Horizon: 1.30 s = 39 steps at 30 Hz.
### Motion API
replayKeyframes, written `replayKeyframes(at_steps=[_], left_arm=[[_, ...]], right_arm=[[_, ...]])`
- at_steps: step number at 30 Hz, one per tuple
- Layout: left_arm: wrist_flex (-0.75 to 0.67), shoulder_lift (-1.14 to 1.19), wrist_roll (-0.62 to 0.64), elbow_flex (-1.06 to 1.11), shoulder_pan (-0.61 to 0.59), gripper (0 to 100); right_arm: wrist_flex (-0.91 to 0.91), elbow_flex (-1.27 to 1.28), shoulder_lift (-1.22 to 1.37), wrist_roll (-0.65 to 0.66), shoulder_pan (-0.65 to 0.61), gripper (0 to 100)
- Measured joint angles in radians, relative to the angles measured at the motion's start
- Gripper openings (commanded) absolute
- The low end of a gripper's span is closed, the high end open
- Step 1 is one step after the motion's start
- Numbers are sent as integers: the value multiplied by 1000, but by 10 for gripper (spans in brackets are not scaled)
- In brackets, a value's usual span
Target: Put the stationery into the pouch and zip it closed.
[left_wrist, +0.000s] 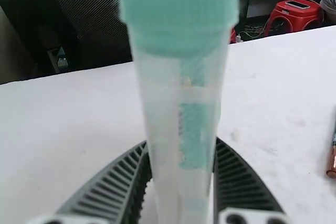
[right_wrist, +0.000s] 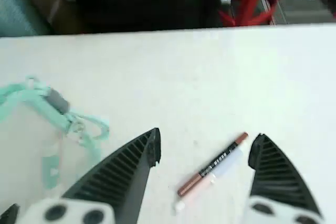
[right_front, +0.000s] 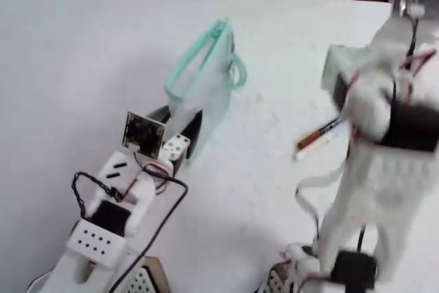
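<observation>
You're at the grab-the-pen step. Your left gripper [left_wrist: 181, 144] is clamped on one end of the pouch [right_front: 202, 80], and your right gripper [right_wrist: 207, 135] hangs wide open over the pen [right_wrist: 212, 171], which lies on the table [right_front: 82, 46] apart from the pouch. Next I'd drop low and pinch across that thin barrel, then carry it to the pouch's mouth.

Left claw [left_wrist: 182, 148] clamped (on the pouch [left_wrist: 178, 51]), right claw [right_wrist: 207, 136] spread wide, held high

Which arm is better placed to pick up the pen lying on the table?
Right. The right hand is open over the pen, which lies between its fingers in the right wrist view. The left hand is shut on the end of the pouch, so it is occupied.
</observation>
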Motion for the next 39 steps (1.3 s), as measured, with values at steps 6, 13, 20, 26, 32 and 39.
replayKeyframes(at_steps=[6, 13, 20, 26, 32, 39], left_arm=[[-5, -14, 0, 17, 0, 177], [-6, -14, 2, 17, 0, 177], [-8, -14, 2, 23, 0, 178], [-8, -14, 2, 23, 0, 178], [-8, -14, -2, 23, 0, 180], [-8, -14, -5, 23, 0, 180]], right_arm=[[-44, 8, 273, -3, 123, 262], [-132, 8, 554, -3, 207, 262], [-161, 8, 709, -3, 210, 252], [-258, 8, 746, -3, 210, 164], [-330, 8, 796, -37, 210, 163], [-370, 3, 872, -89, 210, 163]])
